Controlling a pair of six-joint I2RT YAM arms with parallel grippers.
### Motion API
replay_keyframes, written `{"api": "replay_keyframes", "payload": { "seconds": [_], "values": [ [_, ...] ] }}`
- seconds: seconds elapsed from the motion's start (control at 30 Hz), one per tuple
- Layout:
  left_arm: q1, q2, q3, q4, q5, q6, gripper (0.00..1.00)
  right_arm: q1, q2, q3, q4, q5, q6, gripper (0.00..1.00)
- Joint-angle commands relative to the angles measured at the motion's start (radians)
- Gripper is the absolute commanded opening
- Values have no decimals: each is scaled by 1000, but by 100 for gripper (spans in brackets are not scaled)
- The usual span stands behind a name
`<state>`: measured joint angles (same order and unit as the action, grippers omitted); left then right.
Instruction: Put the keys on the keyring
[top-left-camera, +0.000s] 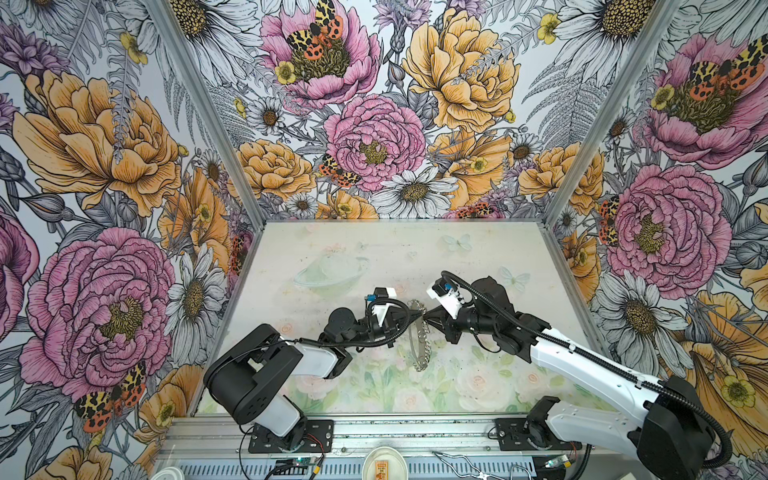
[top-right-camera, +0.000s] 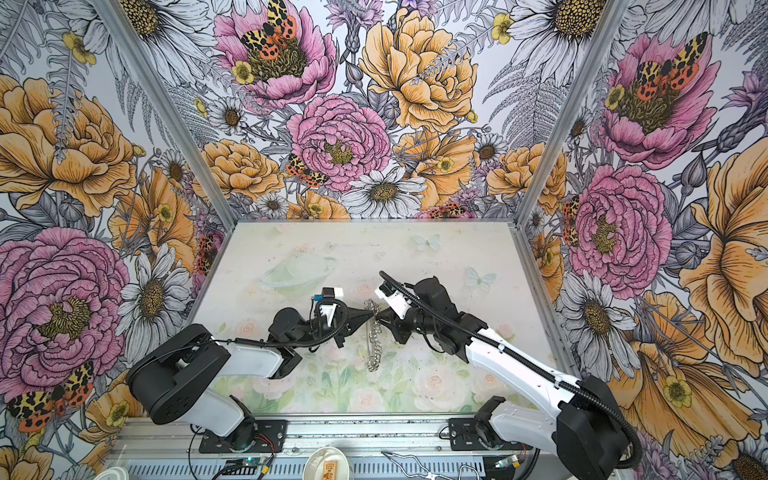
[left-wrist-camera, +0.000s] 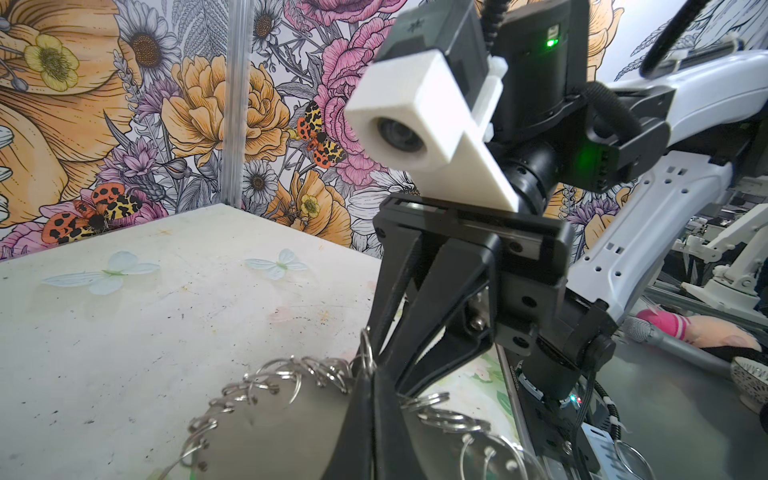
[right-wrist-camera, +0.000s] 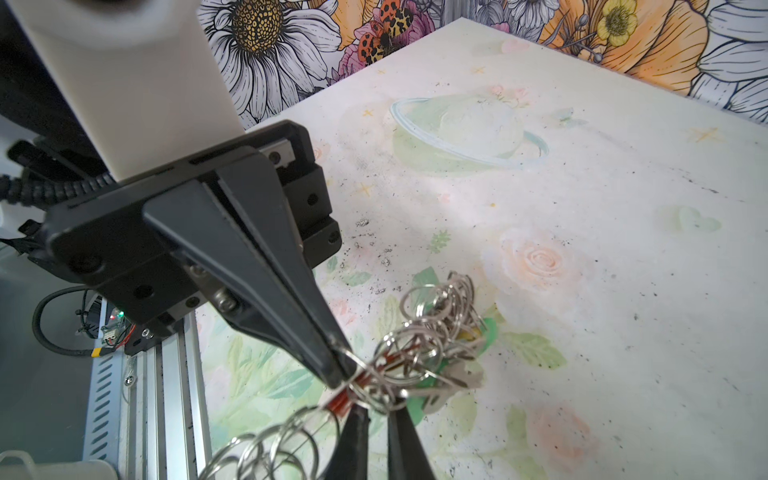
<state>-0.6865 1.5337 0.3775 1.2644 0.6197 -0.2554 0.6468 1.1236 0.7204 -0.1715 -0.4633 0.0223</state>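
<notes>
Keyring (top-right-camera: 374, 347) is held edge-on, clamped by left gripper (top-right-camera: 367, 317) from 9 o'clock. Right gripper (top-right-camera: 380, 318) at 3 o'clock: fingers narrow, grip cannot be told. Split rings (right-wrist-camera: 455, 370) are bunched at its rim.

The keyring (left-wrist-camera: 266, 436) — matt grey plate, shiny metal split rings (left-wrist-camera: 286, 376); table (left-wrist-camera: 124, 332) scuffed, matt.

Keyring (top-left-camera: 422, 340): wide flat grey ring fringed with silver split rings, seen edge-on
Left gripper (top-left-camera: 409, 321): tip at its upper part
Right gripper (top-left-camera: 432, 314): tip directly opposite
</notes>
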Motion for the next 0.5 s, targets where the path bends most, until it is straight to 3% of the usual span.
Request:
{"api": "replay_keyframes", "payload": {
  "seconds": [0.0,0.23,0.47],
  "values": [
    [-8,-7,-6,75,-8,-1,0,-22,-63,-14,33,0,0,15],
    [5,-29,-7,45,18,8,0,-66,-117,-2,8,-37,-1,16],
    [11,-26,-2,80,113,-11,0,-51,-94,27,10,-212,-50,14]
  ]
}}
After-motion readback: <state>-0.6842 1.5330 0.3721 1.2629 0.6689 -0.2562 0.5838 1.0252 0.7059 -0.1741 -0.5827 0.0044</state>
